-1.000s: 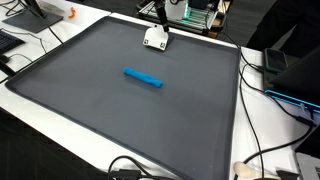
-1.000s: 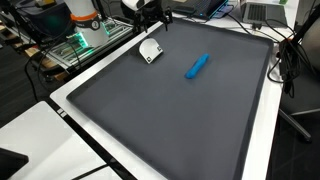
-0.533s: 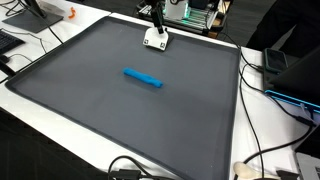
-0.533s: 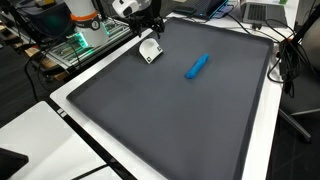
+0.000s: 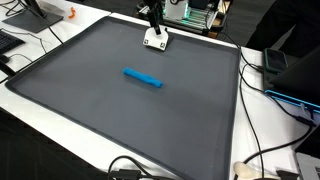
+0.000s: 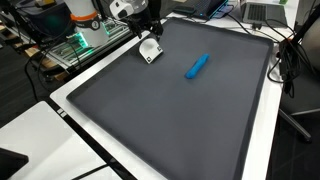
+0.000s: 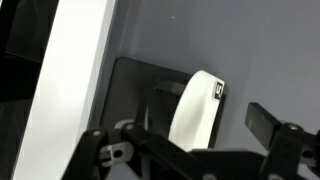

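Claw spread above white block; off-centre closing may knock it toward the table edge.

Matt grey mat; glossy plastic white obj.

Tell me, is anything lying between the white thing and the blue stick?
No. Between the white thing and the blue stick there is only bare gray mat, as both exterior views show.
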### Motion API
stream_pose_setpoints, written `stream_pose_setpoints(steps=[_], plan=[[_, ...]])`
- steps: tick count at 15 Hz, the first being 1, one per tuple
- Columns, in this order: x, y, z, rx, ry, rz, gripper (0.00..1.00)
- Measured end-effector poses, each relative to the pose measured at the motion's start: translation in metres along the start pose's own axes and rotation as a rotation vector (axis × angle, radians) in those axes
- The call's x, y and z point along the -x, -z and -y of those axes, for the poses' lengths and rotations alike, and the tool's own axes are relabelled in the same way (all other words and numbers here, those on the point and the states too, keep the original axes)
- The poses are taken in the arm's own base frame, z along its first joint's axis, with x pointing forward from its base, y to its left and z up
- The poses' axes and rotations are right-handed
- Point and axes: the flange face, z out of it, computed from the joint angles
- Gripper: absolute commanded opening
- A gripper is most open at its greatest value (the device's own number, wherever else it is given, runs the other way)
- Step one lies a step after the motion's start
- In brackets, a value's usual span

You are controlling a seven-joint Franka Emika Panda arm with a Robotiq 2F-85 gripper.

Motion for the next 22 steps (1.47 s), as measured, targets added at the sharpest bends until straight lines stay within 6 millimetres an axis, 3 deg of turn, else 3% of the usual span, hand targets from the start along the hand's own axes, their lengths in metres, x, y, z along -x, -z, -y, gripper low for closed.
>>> stream_pose_setpoints(steps=[12,16,19,20,22], plan=[[-0.004,-0.006,0.002,-0.015,-0.046,-0.024,0.99],[-0.004,-0.009,0.002,-0.008,-0.050,-0.024,0.94],[-0.004,-0.012,0.002,-0.008,-0.056,-0.029,0.81],[-0.004,-0.012,0.002,-0.008,-0.058,-0.030,0.84],[-0.004,-0.015,0.003,-0.006,-0.061,-0.033,0.75]])
